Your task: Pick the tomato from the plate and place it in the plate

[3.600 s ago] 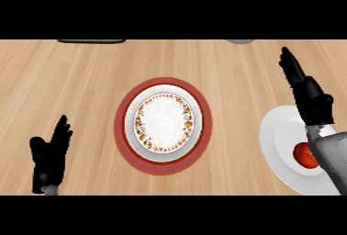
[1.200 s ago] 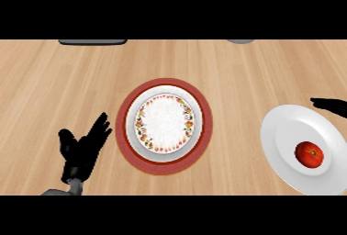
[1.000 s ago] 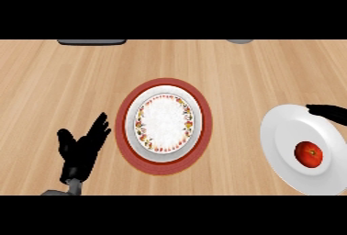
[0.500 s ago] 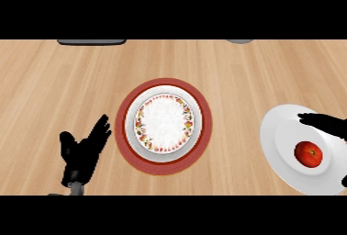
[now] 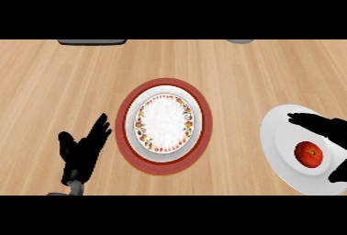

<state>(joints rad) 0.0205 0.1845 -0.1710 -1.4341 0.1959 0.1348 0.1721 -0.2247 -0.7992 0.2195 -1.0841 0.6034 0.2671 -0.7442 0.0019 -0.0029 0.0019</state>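
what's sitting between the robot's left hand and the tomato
In the head view, the patterned plate on its red-rimmed plate lies between the left hand and the tomato, then bare counter and the white plate's rim.

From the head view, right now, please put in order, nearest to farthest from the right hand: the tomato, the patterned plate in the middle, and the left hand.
Measured from the right hand, over the white plate at the right edge:
1. Tomato, on that white plate, just below the hand's fingers.
2. Patterned plate, at the counter's centre on a red mat.
3. Left hand, open, far across at lower left.
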